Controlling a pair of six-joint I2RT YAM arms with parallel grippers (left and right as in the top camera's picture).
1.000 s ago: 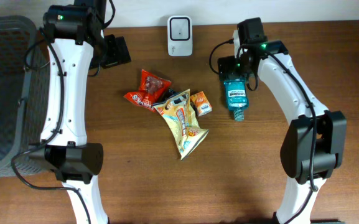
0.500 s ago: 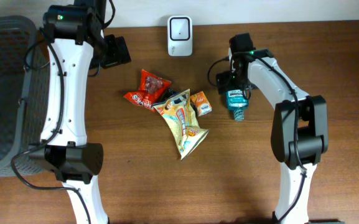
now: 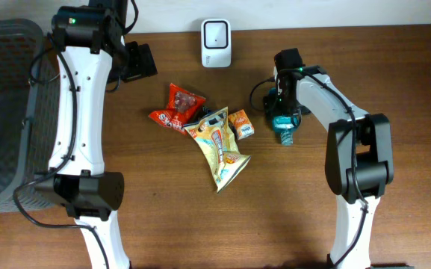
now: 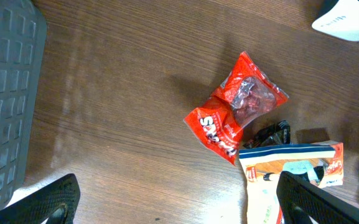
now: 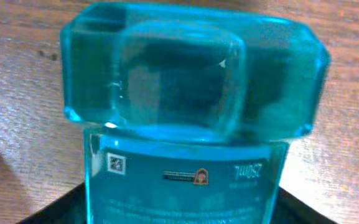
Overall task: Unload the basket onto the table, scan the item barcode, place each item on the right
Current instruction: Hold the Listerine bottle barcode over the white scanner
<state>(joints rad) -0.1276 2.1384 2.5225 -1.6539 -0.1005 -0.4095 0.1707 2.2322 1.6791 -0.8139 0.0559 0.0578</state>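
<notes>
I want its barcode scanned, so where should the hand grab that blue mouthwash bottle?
Probably grip the mouthwash bottle across its wide body, coming straight down from above: it lies flat, both side edges exposed, while the cap end is narrow and rounded.

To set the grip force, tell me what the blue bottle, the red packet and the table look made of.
Bottle: see-through blue plastic, probably; glossy, with bright highlights on the moulded edges.
Packet: thin plastic film; shiny, crinkled, catching light on its folds.
Table: wood or wood-look laminate; brown grain lines, dull sheen.
</notes>
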